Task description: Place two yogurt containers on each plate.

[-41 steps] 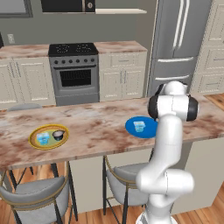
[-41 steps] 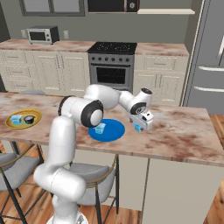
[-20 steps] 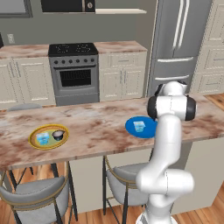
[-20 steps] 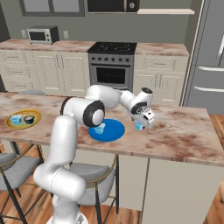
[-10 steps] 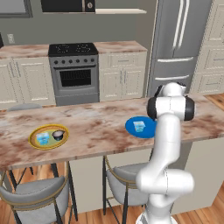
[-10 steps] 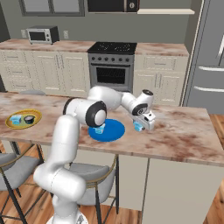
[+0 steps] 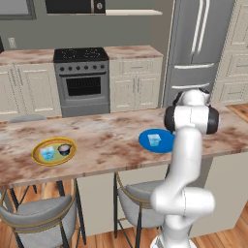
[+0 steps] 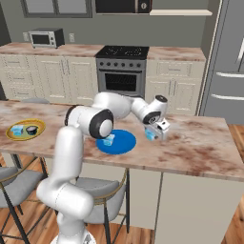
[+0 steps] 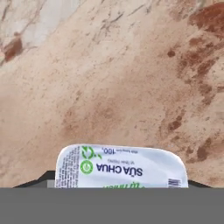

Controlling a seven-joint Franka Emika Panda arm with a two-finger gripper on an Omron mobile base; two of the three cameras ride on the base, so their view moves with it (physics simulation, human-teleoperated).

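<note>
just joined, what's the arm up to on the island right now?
The white arm reaches low over the marble counter, its gripper down around a pale-blue translucent yogurt cup just right of the solid bright blue plate. The hand view shows that cup's printed foil lid right at the fingers. The blue plate holds one pale-blue cup. The yellow-rimmed plate already carries two: a pale-blue cup and a dark round one.

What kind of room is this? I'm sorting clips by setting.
A home kitchen, rendered: a stove between cream cabinets, a steel fridge, and a marble island counter with stools.
</note>
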